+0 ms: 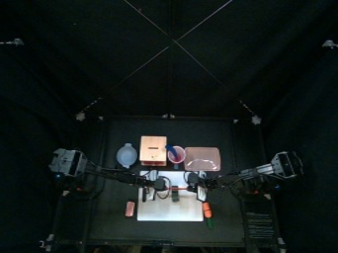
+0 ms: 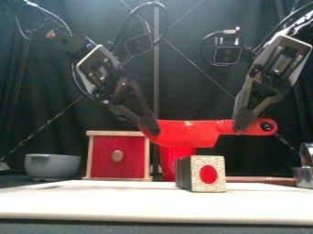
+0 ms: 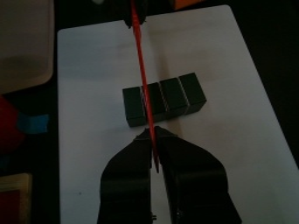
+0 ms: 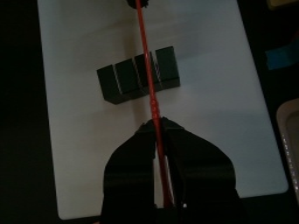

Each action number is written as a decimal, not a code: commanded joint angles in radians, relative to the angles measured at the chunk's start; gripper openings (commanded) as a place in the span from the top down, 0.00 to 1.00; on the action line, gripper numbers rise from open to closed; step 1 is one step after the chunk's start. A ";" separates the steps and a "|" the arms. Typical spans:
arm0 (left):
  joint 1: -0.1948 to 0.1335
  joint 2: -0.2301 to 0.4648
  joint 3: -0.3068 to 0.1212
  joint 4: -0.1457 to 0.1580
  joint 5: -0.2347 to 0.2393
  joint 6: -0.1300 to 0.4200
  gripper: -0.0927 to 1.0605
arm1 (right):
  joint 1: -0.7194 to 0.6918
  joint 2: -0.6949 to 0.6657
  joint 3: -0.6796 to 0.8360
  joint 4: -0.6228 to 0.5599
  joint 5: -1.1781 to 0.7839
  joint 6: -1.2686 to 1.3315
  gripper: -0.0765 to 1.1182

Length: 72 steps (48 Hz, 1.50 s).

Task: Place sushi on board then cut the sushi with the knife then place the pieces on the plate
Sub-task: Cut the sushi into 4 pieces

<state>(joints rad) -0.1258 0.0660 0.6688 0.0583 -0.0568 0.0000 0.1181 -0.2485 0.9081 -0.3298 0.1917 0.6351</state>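
The sushi roll, dark green blocks with a white end face and red centre, lies on the white cutting board. The red knife hangs level above it, held at both ends. My left gripper is shut on its left end and my right gripper on its right end. In the left wrist view the knife runs edge-on from my left gripper across the roll. The right wrist view shows the same blade leaving my right gripper over the roll.
The wooden box with a red drawer front stands behind the board on the left, the blue-grey bowl further left. At the back the top view shows the red cup and the pink tray.
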 commanded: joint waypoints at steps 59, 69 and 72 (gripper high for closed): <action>-0.011 0.051 -0.017 -0.038 0.000 0.002 0.56 | -0.026 0.040 -0.026 -0.009 0.077 -0.005 0.69; -0.009 0.069 -0.015 -0.038 0.002 0.002 0.56 | -0.026 0.067 -0.028 -0.008 0.077 0.002 0.69; -0.009 0.078 -0.017 -0.038 0.002 0.002 0.56 | -0.026 0.084 -0.026 -0.006 0.077 0.005 0.69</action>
<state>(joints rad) -0.1243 0.1442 0.6596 0.0184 -0.0614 0.0000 0.1104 -0.1672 0.8820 -0.3405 0.2562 0.6289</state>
